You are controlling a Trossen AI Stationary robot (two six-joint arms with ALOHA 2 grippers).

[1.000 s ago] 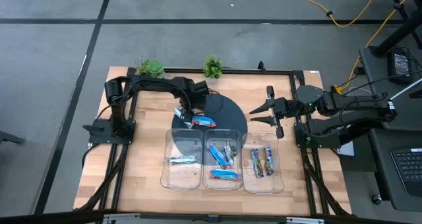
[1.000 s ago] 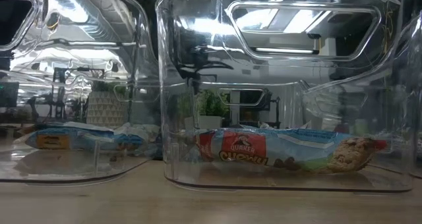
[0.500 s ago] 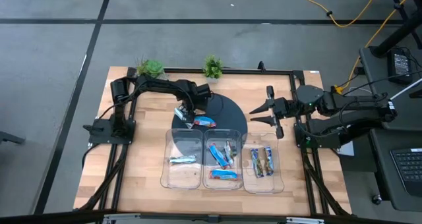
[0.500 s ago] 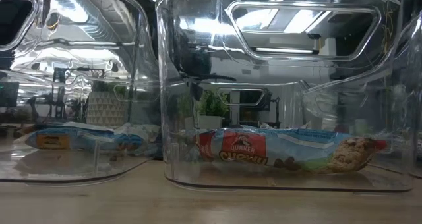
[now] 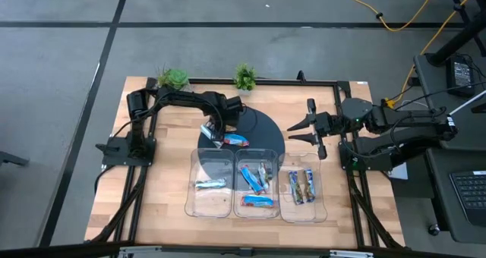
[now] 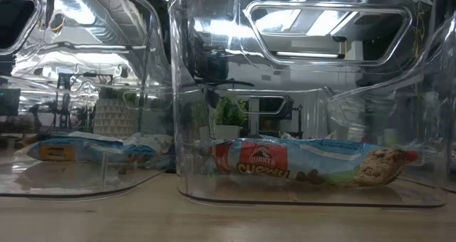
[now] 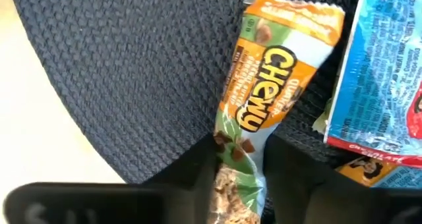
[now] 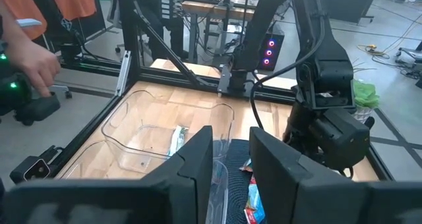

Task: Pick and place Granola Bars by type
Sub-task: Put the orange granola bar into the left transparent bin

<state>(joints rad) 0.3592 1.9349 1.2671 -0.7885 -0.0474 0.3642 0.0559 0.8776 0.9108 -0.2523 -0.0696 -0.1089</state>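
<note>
Past the right gripper's [image 8: 231, 174] parted dark fingers [image 8: 191, 165], clear plastic trays [image 8: 151, 135] sit on the wooden table [image 8: 198, 95], the left arm [image 8: 323, 112] looms over a blue-wrapped granola bar [image 8: 254, 201], and a person's hand [image 8: 36, 66] shows beyond the table's edge.

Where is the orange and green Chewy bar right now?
In the left wrist view the orange and green Chewy bar lies on the dark round mat, pinched by the left gripper, beside a blue bar.

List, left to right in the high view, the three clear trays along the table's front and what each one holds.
Left clear plastic tray, one blue-wrapped granola bar → middle clear plastic tray, several blue and silvery bars → right clear plastic tray, two brownish-and-blue bars lying side by side.
</note>
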